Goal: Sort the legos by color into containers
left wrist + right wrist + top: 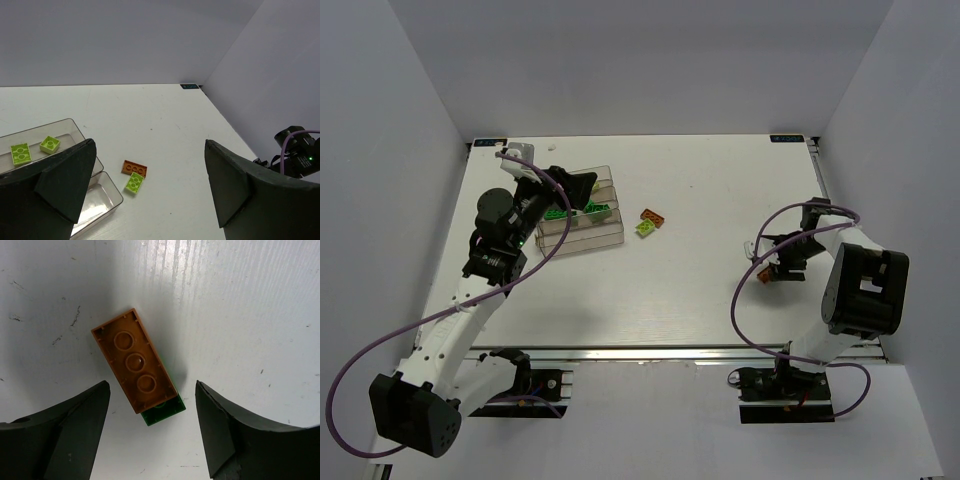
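Observation:
The clear containers (pixel 582 228) stand at the left of the table, with green legos (pixel 558 213) in one bin. My left gripper (pixel 582 190) hangs open above them. In the left wrist view, two lime legos (pixel 20 153) lie in a far bin (pixel 70 126). An orange brick (pixel 134 168) and a lime brick (pixel 134 182) lie together on the table beyond my left gripper (pixel 150 165). At the right, my right gripper (pixel 151 390) is open around an orange brick (pixel 135 361) that lies upside down on a dark green brick (pixel 162 413). Neither finger touches them.
White walls close in the table on three sides. The table's near edge (pixel 660 350) runs along a metal rail by the arm bases. My right arm's purple cable (pixel 745 300) loops over the table's right part.

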Action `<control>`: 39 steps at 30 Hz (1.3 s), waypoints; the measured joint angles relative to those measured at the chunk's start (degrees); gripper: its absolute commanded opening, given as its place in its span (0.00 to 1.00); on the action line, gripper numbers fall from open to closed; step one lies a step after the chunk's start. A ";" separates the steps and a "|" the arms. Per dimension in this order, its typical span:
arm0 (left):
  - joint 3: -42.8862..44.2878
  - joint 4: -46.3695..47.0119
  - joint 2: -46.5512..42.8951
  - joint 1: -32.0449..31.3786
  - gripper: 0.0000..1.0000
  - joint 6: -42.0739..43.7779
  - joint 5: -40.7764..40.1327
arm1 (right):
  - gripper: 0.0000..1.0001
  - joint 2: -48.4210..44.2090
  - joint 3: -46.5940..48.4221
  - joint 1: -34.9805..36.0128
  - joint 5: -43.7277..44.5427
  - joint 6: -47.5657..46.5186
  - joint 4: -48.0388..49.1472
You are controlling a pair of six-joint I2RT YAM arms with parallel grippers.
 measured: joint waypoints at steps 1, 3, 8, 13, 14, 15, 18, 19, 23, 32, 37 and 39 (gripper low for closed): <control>0.00 0.00 0.00 0.00 0.98 0.02 0.00 | 0.74 0.26 0.00 0.00 0.13 0.09 0.00; 0.00 0.00 0.00 0.00 0.98 0.00 0.00 | 0.73 0.81 0.00 0.00 0.44 0.24 0.00; 0.00 0.00 0.00 0.00 0.98 0.02 0.00 | 0.71 1.81 0.09 0.00 1.40 1.07 0.00; 0.00 0.00 0.00 0.00 0.98 0.02 0.00 | 0.68 3.06 0.92 -0.04 1.75 1.90 -0.17; 0.00 0.00 0.00 0.00 0.98 0.02 0.00 | 0.67 3.21 1.11 -0.07 1.81 1.97 -0.15; 0.00 0.00 0.00 -0.02 0.98 0.02 0.00 | 0.66 3.37 1.27 -0.11 1.88 2.05 -0.15; 0.00 0.00 0.00 -0.09 0.98 0.02 0.00 | 0.64 3.61 1.46 -0.20 2.05 2.45 -0.24; 0.00 0.00 0.00 -0.09 0.98 0.02 0.00 | 0.63 3.63 1.49 -0.22 2.10 2.54 -0.20; 0.00 0.00 0.00 -0.09 0.98 0.02 0.00 | 0.60 3.80 1.57 -0.24 2.40 2.91 -0.26; 0.00 0.00 0.00 -0.09 0.98 0.02 0.00 | 0.45 3.85 1.66 -0.87 2.49 3.13 -0.55; 0.00 0.20 0.28 -0.11 0.98 0.02 0.74 | 0.30 3.82 2.47 -1.36 1.88 4.37 -1.70; 0.00 0.46 0.59 -0.22 0.98 0.00 1.55 | 0.25 3.54 2.58 -1.40 0.85 4.61 -2.21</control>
